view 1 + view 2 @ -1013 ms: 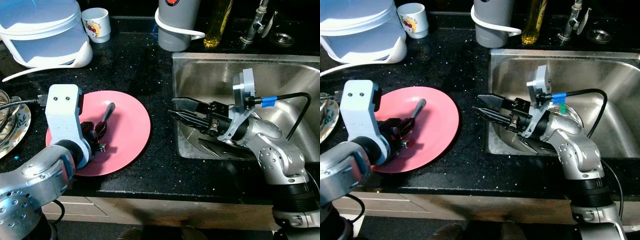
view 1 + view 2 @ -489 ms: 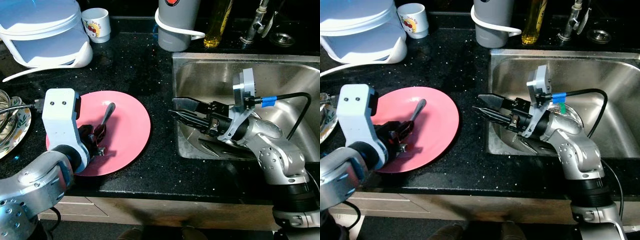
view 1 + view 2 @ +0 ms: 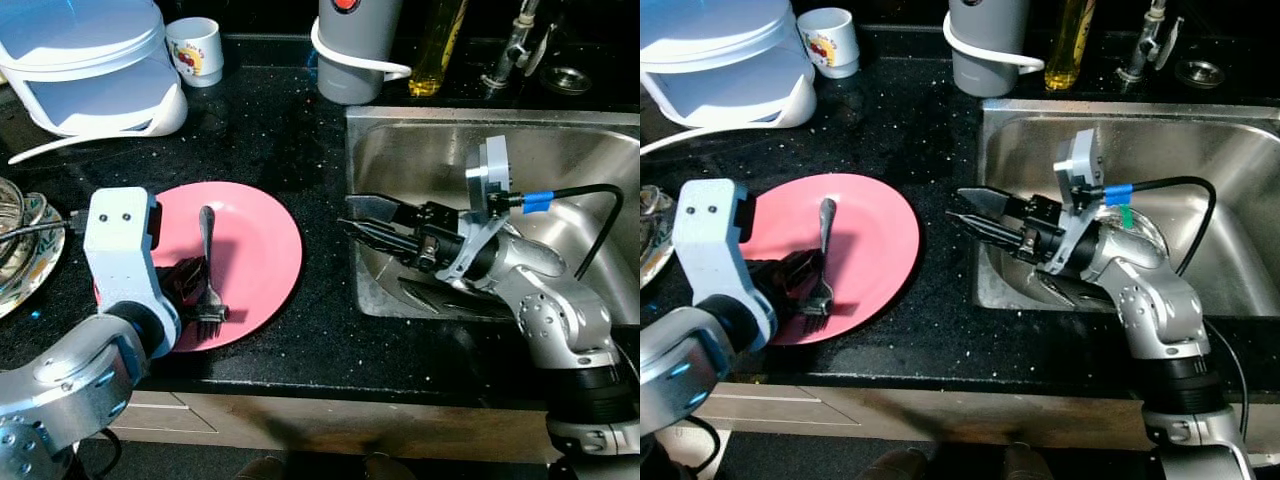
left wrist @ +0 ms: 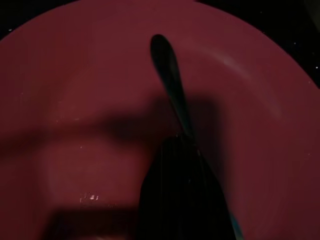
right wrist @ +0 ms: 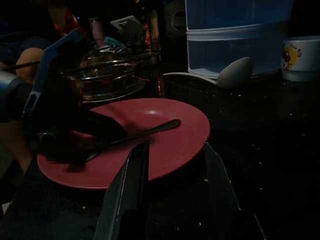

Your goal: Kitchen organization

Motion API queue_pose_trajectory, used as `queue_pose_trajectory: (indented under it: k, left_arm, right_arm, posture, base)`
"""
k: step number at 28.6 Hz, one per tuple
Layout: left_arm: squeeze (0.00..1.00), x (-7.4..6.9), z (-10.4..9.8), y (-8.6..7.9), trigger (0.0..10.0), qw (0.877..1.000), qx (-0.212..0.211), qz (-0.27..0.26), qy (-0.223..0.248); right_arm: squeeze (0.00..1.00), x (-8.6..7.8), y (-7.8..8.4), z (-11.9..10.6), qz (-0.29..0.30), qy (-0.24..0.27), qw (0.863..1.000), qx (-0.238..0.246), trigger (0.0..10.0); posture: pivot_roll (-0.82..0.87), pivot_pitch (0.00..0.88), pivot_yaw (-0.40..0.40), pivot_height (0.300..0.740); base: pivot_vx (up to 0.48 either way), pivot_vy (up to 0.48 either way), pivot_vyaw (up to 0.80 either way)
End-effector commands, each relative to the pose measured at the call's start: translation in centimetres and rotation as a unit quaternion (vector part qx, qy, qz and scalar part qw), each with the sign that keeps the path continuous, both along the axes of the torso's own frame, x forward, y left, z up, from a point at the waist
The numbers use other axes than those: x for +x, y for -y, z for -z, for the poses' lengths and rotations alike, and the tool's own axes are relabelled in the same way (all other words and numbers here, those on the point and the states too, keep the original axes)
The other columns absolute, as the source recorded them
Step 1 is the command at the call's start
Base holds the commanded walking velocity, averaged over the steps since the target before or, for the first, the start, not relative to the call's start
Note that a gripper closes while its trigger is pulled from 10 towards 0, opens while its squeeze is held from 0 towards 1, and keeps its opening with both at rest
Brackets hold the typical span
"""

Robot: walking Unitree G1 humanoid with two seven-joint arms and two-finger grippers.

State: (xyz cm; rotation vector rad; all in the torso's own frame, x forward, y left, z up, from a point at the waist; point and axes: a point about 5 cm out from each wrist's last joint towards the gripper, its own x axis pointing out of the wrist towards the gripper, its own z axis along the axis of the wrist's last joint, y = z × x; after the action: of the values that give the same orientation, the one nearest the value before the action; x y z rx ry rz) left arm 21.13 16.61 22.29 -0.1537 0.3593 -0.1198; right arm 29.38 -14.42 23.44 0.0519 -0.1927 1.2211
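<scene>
A dark fork (image 3: 206, 262) is lying flat on the pink plate (image 3: 262, 240), tines toward the near rim. The left gripper (image 3: 185, 282) is sitting beside it, its fingers' state too shadowed to tell. The right gripper (image 3: 362, 220) is hovering with its 2 fingers parted over the sink's (image 3: 420, 150) left edge, bare black counter (image 3: 270, 130) between.

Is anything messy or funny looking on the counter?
Nothing is spilled or broken. The one odd thing: a fork lies alone on the pink plate, its tines by the left pincer. The right pincer hovers open over the sink's edge.
</scene>
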Motion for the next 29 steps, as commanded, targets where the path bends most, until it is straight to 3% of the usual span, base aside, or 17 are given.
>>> queue_pose_trajectory:
  k: [1,3,5,7,9,14,15,16,17,19,20,24,29]
  left_arm:
    - [0.0,0.4,0.6,-0.1,0.0,1.0,0.006,0.003,-0.029]
    - [0.0,0.8,-0.2,-0.1,0.0,1.0,0.006,0.003,-0.011]
    - [0.0,2.0,-3.0,-0.8,0.0,0.999,0.005,-0.012,0.046]
    - [0.0,2.0,-3.0,-0.8,0.0,0.999,0.005,-0.012,0.046]
    - [0.0,2.6,-4.8,-1.6,0.0,0.996,0.009,-0.029,0.079]
    - [0.0,2.7,-5.1,-2.0,0.0,0.996,0.013,-0.037,0.081]
    - [0.0,2.8,-5.1,-1.9,3.3,0.996,0.014,-0.042,0.077]
    - [0.0,2.8,-5.1,-1.9,3.3,0.996,0.014,-0.042,0.077]
    - [0.2,2.9,-5.0,-1.7,10.0,0.996,0.017,-0.048,0.073]
    - [0.2,3.0,-4.8,-1.3,10.0,0.996,0.006,-0.055,0.069]
    - [1.0,3.1,-4.4,-0.7,10.0,0.996,-0.016,-0.06,0.061]
    - [1.0,3.2,-3.4,0.8,10.0,0.995,-0.069,-0.065,0.038]
    - [1.0,3.6,-3.3,1.6,10.0,0.993,-0.093,-0.067,0.024]
  right_arm:
    - [0.0,0.0,-0.1,-0.1,0.0,0.002,1.0,-0.006,10.0]
    - [0.0,0.1,-0.1,-0.1,0.001,0.003,1.0,-0.005,10.0]
    - [0.0,0.2,-0.1,-0.2,0.007,0.003,1.0,0.002,10.0]
    - [0.0,0.2,-0.1,-0.2,0.007,0.003,1.0,0.002,10.0]
    - [0.0,0.4,-0.2,-0.3,0.012,0.004,1.0,0.009,10.0]
    - [0.0,0.5,-0.2,-0.4,0.018,0.006,1.0,0.011,10.0]
    - [0.0,0.5,-0.1,-0.4,0.02,0.006,1.0,0.01,10.0]
    - [0.0,0.5,-0.1,-0.4,0.02,0.006,1.0,0.01,10.0]
    - [0.0,0.5,-0.1,-0.4,0.021,0.007,1.0,0.01,10.0]
    - [0.0,0.6,-0.1,-0.4,0.021,0.007,1.0,0.009,10.0]
    - [0.0,0.6,-0.1,-0.4,0.022,0.007,1.0,0.009,10.0]
    - [0.0,0.6,-0.2,-0.3,0.023,0.007,1.0,0.008,10.0]
    - [0.0,0.5,-0.2,-0.3,0.024,0.008,1.0,0.008,10.0]
  posture:
    - [0.12,0.167,-0.027,0.74]
    - [0.12,0.162,-0.027,0.74]
    - [0.12,0.16,-0.027,0.74]
    - [0.12,0.16,-0.027,0.74]
    - [0.12,0.157,-0.026,0.74]
    - [0.11,0.154,-0.026,0.74]
    - [0.11,0.15,-0.023,0.74]
    - [0.11,0.15,-0.023,0.74]
    - [0.11,0.15,-0.023,0.74]
    - [0.11,0.15,-0.023,0.74]
    - [0.11,0.149,-0.023,0.74]
    - [0.12,0.148,-0.019,0.74]
    - [0.12,0.142,-0.012,0.74]
  base:
    - [0.0,0.0,0.0]
    - [0.0,0.0,0.0]
    - [0.0,0.0,0.0]
    - [0.0,0.0,0.0]
    - [0.0,0.0,0.0]
    - [0.0,0.0,0.0]
    - [0.0,0.0,0.0]
    - [0.0,0.0,0.0]
    - [0.0,0.0,0.0]
    - [0.0,0.0,0.0]
    - [0.0,0.0,0.0]
    - [0.0,0.0,0.0]
    - [0.0,0.0,0.0]
